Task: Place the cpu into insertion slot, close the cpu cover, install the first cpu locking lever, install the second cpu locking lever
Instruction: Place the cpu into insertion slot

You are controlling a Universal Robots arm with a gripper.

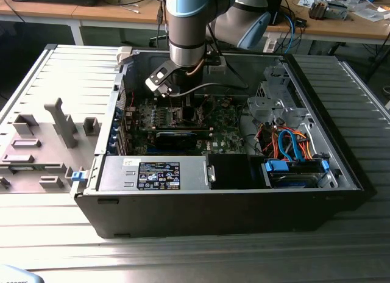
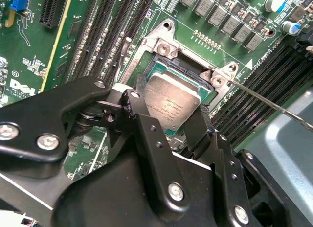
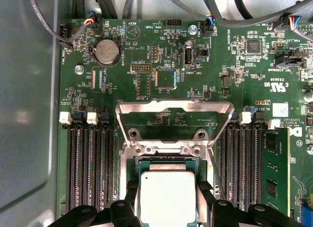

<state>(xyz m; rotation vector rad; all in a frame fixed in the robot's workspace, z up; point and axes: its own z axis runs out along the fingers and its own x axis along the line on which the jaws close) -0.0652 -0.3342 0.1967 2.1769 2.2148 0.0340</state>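
My gripper (image 1: 183, 109) reaches down into the open computer case (image 1: 219, 204), over the green board. In both wrist views its black fingers (image 2: 198, 126) press on two opposite edges of the cpu (image 2: 171, 102), a silvery square chip. The cpu (image 3: 167, 197) sits level right at the insertion slot (image 3: 166, 161); I cannot tell whether it is fully seated. The slot's dark inside and metal rim (image 2: 166, 65) show on the chip's far side. The cpu cover (image 3: 173, 108) is swung open and stands tilted up off the board beyond the slot. A thin locking lever (image 2: 269, 102) sticks out free from one corner of the slot.
Rows of long black memory slots (image 3: 88, 163) flank the socket on both sides. In the exterior view a black graphics card (image 1: 177, 136) lies in front of the gripper, with a power supply (image 1: 155, 173) and blue and orange drive cables (image 1: 292, 146) nearby. A grey fixture tray (image 1: 42, 143) sits at the exterior view's left.
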